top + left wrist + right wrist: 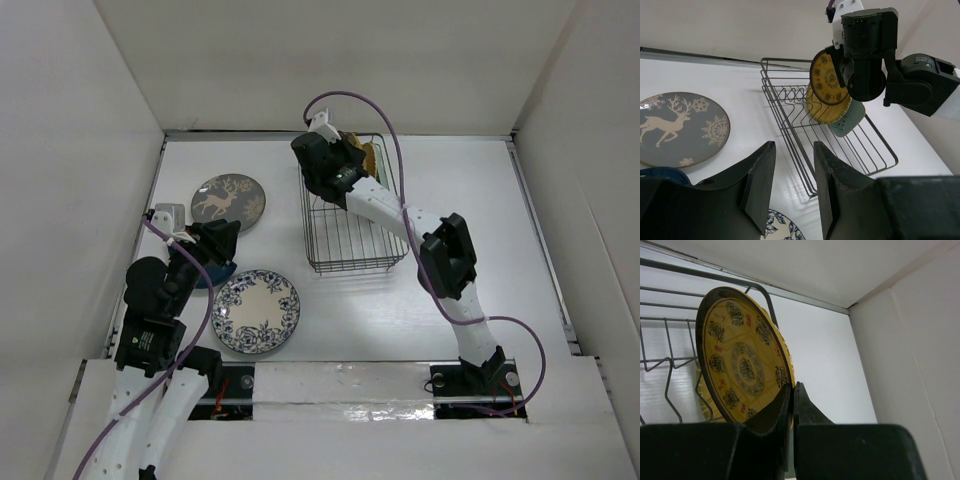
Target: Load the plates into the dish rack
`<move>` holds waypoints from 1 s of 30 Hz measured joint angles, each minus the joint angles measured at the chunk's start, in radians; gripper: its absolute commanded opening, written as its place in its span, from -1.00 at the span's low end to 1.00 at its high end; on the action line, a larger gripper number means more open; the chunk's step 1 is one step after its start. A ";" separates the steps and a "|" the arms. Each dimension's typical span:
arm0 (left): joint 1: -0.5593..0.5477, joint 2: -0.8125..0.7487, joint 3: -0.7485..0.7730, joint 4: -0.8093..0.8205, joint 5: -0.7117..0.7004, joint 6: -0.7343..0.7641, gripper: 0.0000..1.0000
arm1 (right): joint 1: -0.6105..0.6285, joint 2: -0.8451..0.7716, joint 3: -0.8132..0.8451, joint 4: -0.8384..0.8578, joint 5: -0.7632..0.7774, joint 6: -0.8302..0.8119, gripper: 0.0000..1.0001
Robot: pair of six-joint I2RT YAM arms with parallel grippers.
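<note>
Right gripper (792, 389): pinched tight on the edge of the amber plate (742, 365), no gap between the fingers.
Amber plate: held up on its edge at the far end of the dish rack (350, 268), just left of the yellow plate (825, 114). Cannot tell if it touches the wires.
Yellow plate: standing in the far end of the rack, leaning a bit.
Pale green plate (850, 120): in the rack too, just right of the yellow one, partly hidden.
Left gripper (794, 150): fingers apart, holding nothing, up in the air over the dark blue plate (662, 175).
Dark blue plate: flat on the table (480, 180), left of the rack, mostly hidden under the left arm.
Grey deer plate (228, 202): flat on the table, left of the rack, farther back than the blue one.
White plate with blue flowers (256, 311): flat on the table, near the front, just beside the dark blue plate.
Rack: sitting in the middle of the table, long side running front to back, near half bare.
</note>
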 measured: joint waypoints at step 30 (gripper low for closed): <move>-0.020 0.022 0.000 -0.008 -0.021 0.000 -0.34 | -0.014 0.000 -0.156 -0.142 -0.138 0.402 0.10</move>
